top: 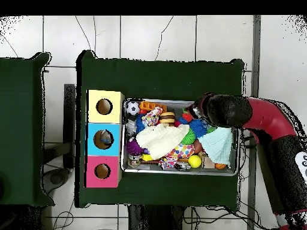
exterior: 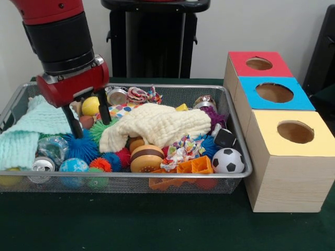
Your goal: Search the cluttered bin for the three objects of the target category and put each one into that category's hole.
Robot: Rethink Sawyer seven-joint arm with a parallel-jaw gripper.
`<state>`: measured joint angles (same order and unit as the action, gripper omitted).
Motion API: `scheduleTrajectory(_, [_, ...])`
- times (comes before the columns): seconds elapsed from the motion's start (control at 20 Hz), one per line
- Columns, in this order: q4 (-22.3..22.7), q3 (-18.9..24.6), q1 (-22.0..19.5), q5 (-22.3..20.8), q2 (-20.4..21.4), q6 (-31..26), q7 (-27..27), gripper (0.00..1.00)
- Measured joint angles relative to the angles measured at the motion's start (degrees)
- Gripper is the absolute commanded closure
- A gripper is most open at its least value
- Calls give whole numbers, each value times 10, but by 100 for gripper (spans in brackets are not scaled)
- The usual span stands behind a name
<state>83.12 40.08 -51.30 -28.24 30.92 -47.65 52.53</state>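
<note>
One gripper [exterior: 89, 121]: fingers spread, holding nothing, low over the bin's [exterior: 238, 137] left end in the front view.
Beneath: spiky blue ball [exterior: 79, 147], green one beside.
Targets: category unstated; cannot tell which.
Holes: boxes [exterior: 290, 157] flank the bin's opposite end, across a cream cloth [exterior: 162, 124].

We record: dark green table covering [exterior: 157, 225]; pale wall [exterior: 251, 26] at 12 o'clock; cracked white floor tiles [top: 144, 36] around.
</note>
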Motion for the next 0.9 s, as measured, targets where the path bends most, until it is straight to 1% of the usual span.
scheduleTrajectory(0.35, [-11,16,-16,-2,-15,-18,-40,0])
scheduleTrajectory(0.5, [-23,19,-29,-4,-25,-31,-70,0])
scheduleTrajectory(0.9, [-51,22,-51,-6,-40,-48,-123,0])
